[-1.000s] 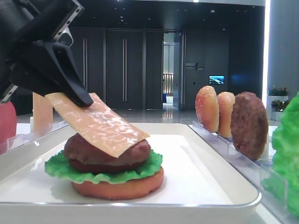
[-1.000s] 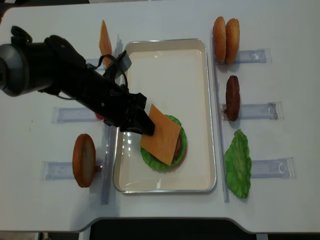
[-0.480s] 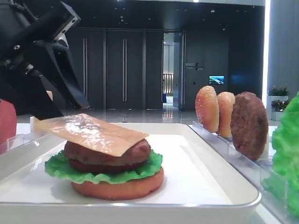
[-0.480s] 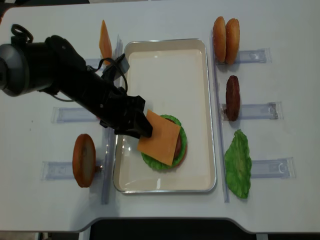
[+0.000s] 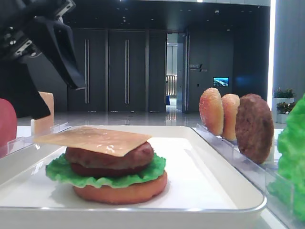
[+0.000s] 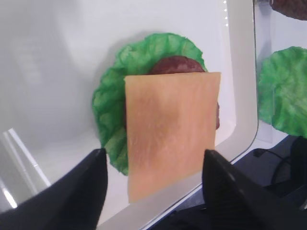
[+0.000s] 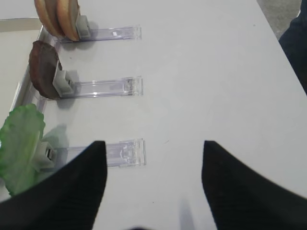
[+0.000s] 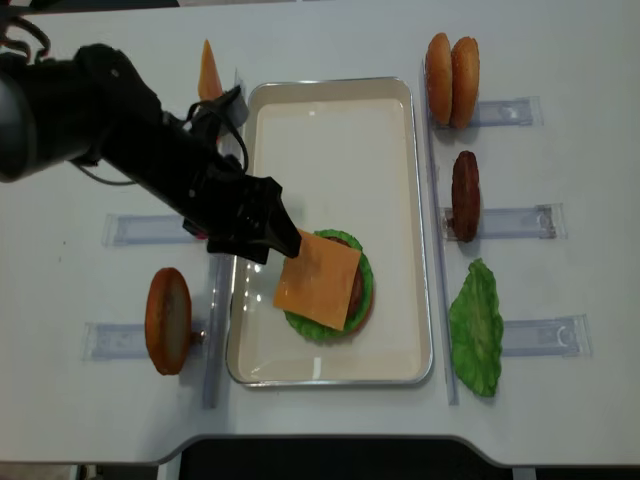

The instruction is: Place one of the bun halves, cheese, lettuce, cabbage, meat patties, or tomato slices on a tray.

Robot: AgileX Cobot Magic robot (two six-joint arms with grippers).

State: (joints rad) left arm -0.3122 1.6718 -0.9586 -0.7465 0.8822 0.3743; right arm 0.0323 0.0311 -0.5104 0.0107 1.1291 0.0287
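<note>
My left claw [image 6: 152, 167] hangs released above the thin pale-orange square cheese slice [image 6: 170, 127], lying on the brown patty [image 5: 109, 157].

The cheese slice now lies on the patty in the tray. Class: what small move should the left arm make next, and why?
Probably lift the left gripper straight up and back toward its own side. The cheese lies flat on the meat patty over the lettuce in the tray; the jaws stand open and clear of it, so nothing is left to hold.

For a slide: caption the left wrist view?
Square orange cheese slice atop brown patty and green lettuce on white tray.
</note>
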